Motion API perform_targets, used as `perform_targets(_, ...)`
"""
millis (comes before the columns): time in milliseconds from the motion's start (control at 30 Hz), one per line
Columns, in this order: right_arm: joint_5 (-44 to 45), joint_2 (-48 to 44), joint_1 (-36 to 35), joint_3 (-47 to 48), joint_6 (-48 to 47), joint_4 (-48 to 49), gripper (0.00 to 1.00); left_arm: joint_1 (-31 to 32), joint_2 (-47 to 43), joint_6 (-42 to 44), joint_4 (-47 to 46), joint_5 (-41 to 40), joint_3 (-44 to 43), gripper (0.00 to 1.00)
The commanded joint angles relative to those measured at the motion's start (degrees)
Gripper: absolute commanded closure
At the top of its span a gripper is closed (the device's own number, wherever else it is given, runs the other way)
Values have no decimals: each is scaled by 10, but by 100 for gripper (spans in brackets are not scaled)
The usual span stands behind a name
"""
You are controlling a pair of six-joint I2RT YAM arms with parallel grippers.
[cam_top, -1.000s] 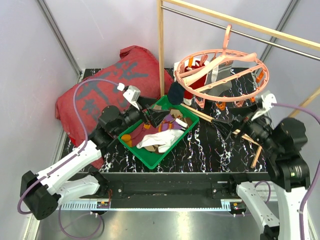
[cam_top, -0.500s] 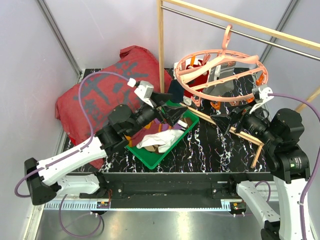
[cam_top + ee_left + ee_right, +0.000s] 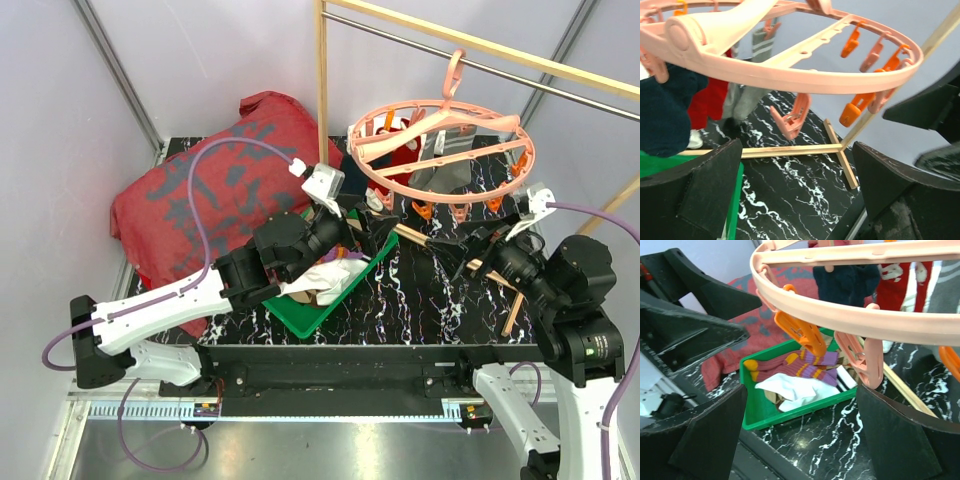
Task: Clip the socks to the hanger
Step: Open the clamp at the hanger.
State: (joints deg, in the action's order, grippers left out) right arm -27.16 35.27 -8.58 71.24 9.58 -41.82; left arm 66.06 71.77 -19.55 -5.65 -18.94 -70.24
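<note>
hanger (image 3: 415, 130): a round salmon-pink plastic ring with thin spokes running to a thick central arm; it hung tilted over the back right of the bench (image 3: 430, 300).
hook (image 3: 455, 70): same pink, caught over the metal bar (image 3: 520, 75) of the frame.
clips (image 3: 852, 42): orange and pink, dangling from the ring's rim; those on the near rim held nothing.
hung socks: a navy sock (image 3: 847, 282), a red sock (image 3: 900, 275) and a grey sock (image 3: 747, 75) with pale stripes hung from the far side of the ring.
loose socks: purple-orange striped socks (image 3: 800, 365) and a white sock (image 3: 795, 387) lay in the tray (image 3: 752, 412), on top of others too jumbled to tell apart.
tray: green, on the bench to the left of the hanger, near the frame's wooden post (image 3: 322, 90).
left end effector (image 3: 797, 160): jaws spread wide and empty, over the tray's far right end and just under the ring's near left rim; a pink clip (image 3: 792, 117) hung in line with the gap between its fingers.
right end effector (image 3: 800, 405): jaws spread wide and empty, under the ring's near right rim and facing the tray; an orange clip (image 3: 802, 332) and a pink one hung just ahead of it.
cloth (image 3: 200, 200): red with grey characters, heaped at the back left.
</note>
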Motion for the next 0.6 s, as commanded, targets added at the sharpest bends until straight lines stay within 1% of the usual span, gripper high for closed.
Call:
perform_targets(0,-37,14,-3,39,32,20,0,-1,-7,-7,27,-56,-28,4)
perform_targets(67,-46,26,-3,56,38,20,0,-7,-18,-20,35,-51,-15,4)
perform_targets(167,-67,58,-3,85,42,17,0,-23,-34,-40,35,-15,0,4)
perform_targets(267,-105,94,-3,109,52,6,0,-38,-50,-39,35,21,13,4)
perform_targets(300,-112,108,-3,116,54,4,0,-44,-54,-38,33,44,17,4)
perform_targets(367,-116,117,-3,123,52,-9,0,-68,-70,-42,27,73,31,4)
perform_targets(400,-107,122,-2,124,48,-17,0,-79,-75,-45,19,109,36,4)
perform_targets(433,-92,124,-3,127,39,-22,0,-106,-81,-50,13,128,42,4)
perform_targets(467,-86,130,-3,130,36,-28,0,-120,-92,-61,7,148,54,4)
perform_targets(500,-84,134,-3,137,33,-36,0,-150,-96,-65,-3,185,58,4)
perform_targets(567,-96,139,-4,137,32,-33,0,-177,-101,-68,-6,226,63,4)
